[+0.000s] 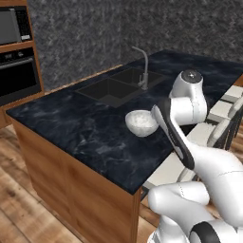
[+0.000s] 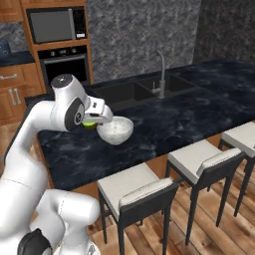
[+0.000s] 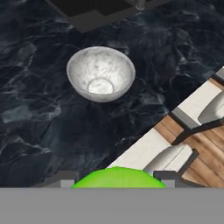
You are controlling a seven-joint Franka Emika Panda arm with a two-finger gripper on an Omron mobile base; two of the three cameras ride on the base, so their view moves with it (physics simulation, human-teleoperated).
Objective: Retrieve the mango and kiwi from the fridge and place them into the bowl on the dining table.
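Gripper: the gripper (image 3: 118, 183) was partly open, with a round green fruit (image 3: 118, 178) sitting between its two fingers. The fingers (image 3: 61, 178) pressed on each side of the fruit, so it was held.
Fruit: bright green and smooth. I could not tell if it was the mango or the kiwi. From the right side a bit of it (image 2: 90, 124) peeked out under the white hand.
Where the gripper was: up in the air, above the edge of the dining table (image 1: 85, 133), just beside the bowl and not touching it.
Bowl: the small white bowl (image 3: 100, 73) stood upright on the black marbled top, near the table edge. It had nothing in it. It also showed from the left side (image 1: 141, 122) and the right side (image 2: 115, 129).
Dining table: long, with a shiny black top (image 2: 179, 114) and brown wood sides (image 1: 66, 190).
Sink: a dark sink (image 1: 116, 85) with a grey tap (image 1: 142, 66) sat in the table top behind the bowl.
Stools: white-seated stools (image 2: 199, 159) stood along the table's near side.
Oven: a black oven (image 2: 62, 64) was built into the wood wall far behind.
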